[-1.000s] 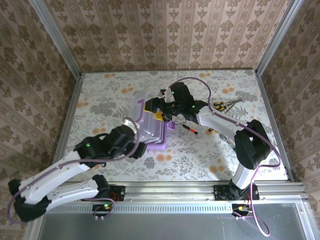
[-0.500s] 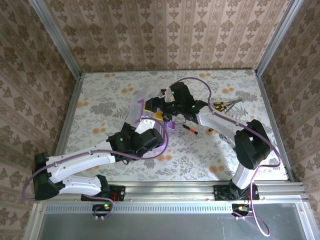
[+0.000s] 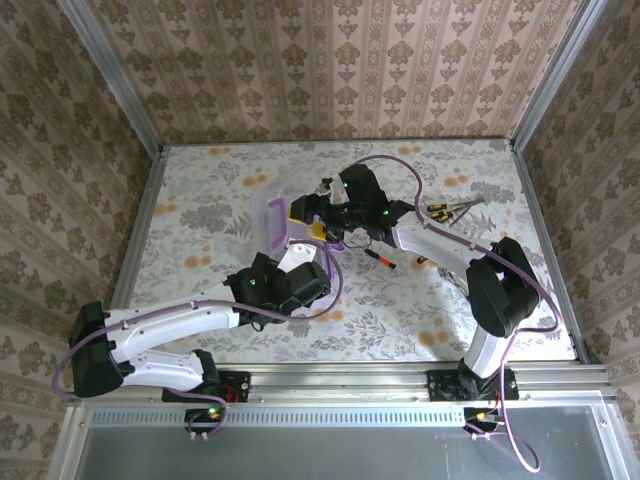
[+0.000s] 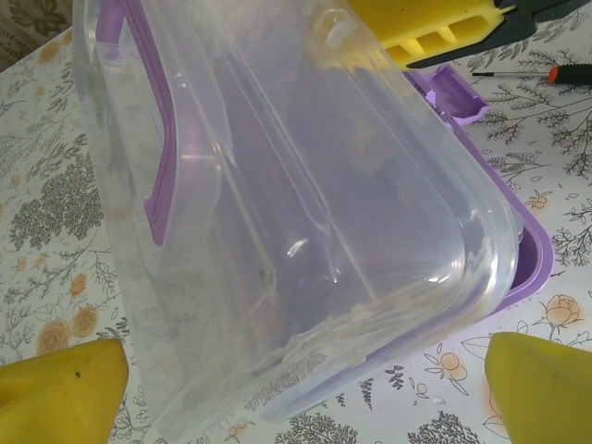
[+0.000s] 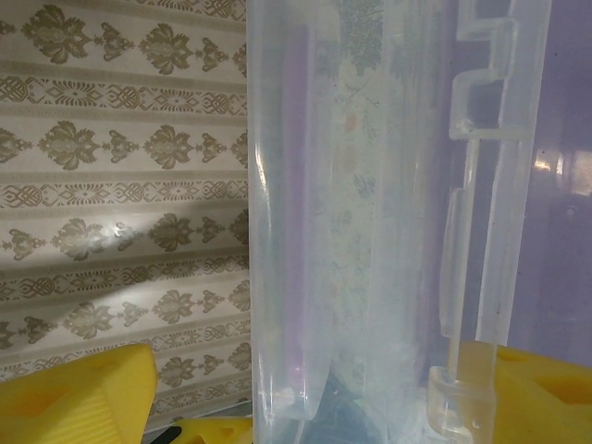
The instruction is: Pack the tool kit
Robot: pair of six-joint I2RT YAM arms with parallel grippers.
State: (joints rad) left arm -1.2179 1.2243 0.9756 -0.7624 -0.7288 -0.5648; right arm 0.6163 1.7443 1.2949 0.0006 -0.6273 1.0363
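Top external view: the tool case (image 3: pixel 277 215), a purple base under a clear lid (image 4: pixel 305 185), is seen at the middle of the flowered table (image 3: pixel 200 190). Its near end is covered by the left arm's wrist, and its right side is crowded by the head of the right arm. From the left wrist, the left gripper (image 4: pixel 296 402) is shown released, its yellow fingertips (image 4: pixel 55 388) spread wide on either side of the case's near corner; no contact with the plastic can be made out. From the right wrist, the right gripper (image 5: pixel 314 398) is shown unclenched around the lid's clear edge: a plain gap is left between the plastic and one finger, while the other is seen through the plastic beside a moulded latch. A red-handled screwdriver (image 3: pixel 378 258) is laid on the table just right of the case, apart from it. A bundle of tools (image 3: pixel 452 208) is left farther right, beside the right forearm. The table is enclosed by patterned walls (image 3: pixel 320 70).
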